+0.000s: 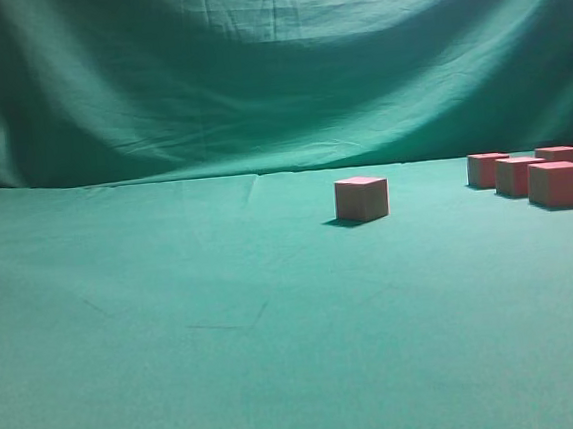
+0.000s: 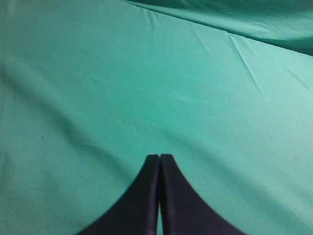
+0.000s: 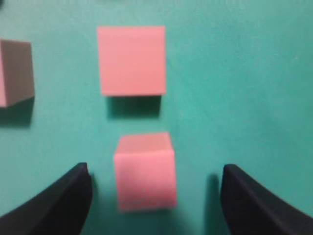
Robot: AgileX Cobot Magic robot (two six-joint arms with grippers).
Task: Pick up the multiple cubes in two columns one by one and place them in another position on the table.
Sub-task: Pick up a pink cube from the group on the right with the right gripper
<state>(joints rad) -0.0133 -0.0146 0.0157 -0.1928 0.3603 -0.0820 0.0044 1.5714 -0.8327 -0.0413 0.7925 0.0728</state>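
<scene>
One cube (image 1: 361,198) stands alone on the table (image 1: 177,334), near the middle. Several more cubes (image 1: 555,183) are clustered at the right edge, partly cut off. Neither gripper shows in the exterior view. In the right wrist view my right gripper (image 3: 156,171) is open above the cloth. A cube (image 3: 145,171) sits between its fingers, touching neither one. Beyond it lies a second cube (image 3: 131,59), and a third (image 3: 14,72) is at the left edge. My left gripper (image 2: 160,157) is shut, nothing in it, over bare green cloth.
A draped green backdrop (image 1: 274,75) rises behind the table. The cloth has slight creases (image 1: 226,325) in the foreground. The left wrist view shows folds in the cloth (image 2: 234,29) toward the far edge.
</scene>
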